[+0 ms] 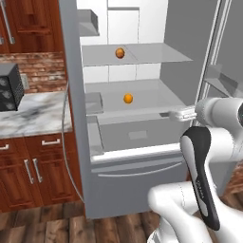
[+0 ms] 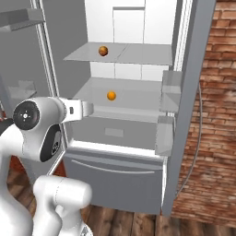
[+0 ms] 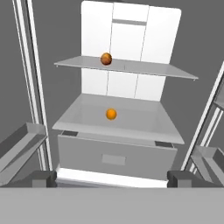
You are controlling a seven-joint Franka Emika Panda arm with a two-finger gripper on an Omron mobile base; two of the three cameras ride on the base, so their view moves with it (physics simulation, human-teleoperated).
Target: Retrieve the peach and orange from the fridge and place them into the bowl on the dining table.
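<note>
Jaws wide open, nothing between them.

Left base view: gripper sits at the front edge of the open fridge, level with the lower shelf. Peach rests on the upper shelf, dull reddish. Orange rests on the lower shelf, brighter, to the left of the gripper and deeper in, well apart from it. Marble bench with a dark appliance stands left of the fridge, wood cabinets under it.

Right base view: gripper reaches in from the left, just short of the lower shelf, orange ahead and slightly above. Peach one shelf higher. Door bins on the right door. Brick wall behind.

Hand view: camera looks straight into the fridge, dark fingertips spread at the bottom. Orange mid lower shelf, peach on the upper shelf. Drawer below.

Progress: fridge is open, both fruits untouched inside. Nothing retrieved yet; both pickups and both placements are left. Orange looks like the nearer target.
</note>
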